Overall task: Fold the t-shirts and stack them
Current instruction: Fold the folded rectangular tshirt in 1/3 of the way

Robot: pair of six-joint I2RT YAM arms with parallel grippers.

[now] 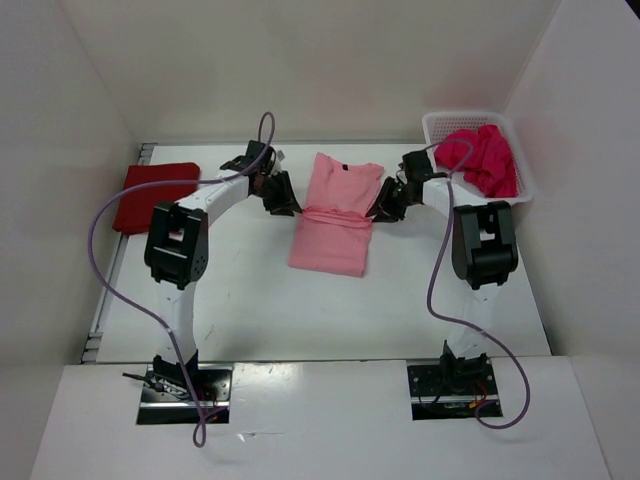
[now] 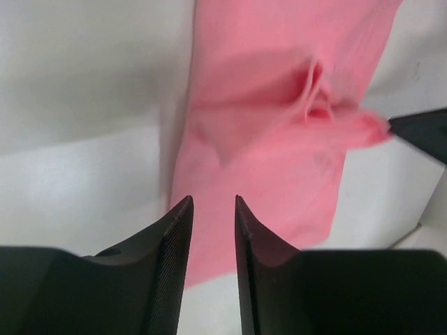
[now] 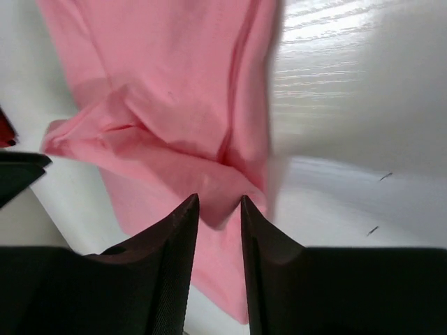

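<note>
You have 3 shirts: light pink shirt point(image 1: 335, 225) mid-frame on the table point(image 1: 250, 290), dark red shirt point(image 1: 155, 195) folded upper left, magenta shirt point(image 1: 480, 158) in 1 basket point(image 1: 450, 118) upper right. 2 grippers: left gripper point(image 1: 290, 205) and right gripper point(image 1: 380, 210), both narrow, each at a side edge of the light pink shirt.

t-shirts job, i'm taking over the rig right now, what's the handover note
Left hand: at the light pink shirt's left edge, fingers narrowly apart, grip unclear.
Right hand: at a fold at its right edge.
Dark red shirt: folded, lying far left.
Magenta shirt: crumpled in the white basket.
Done: red folded.
Left: finish the pink fold, fold magenta, stack all three.
</note>
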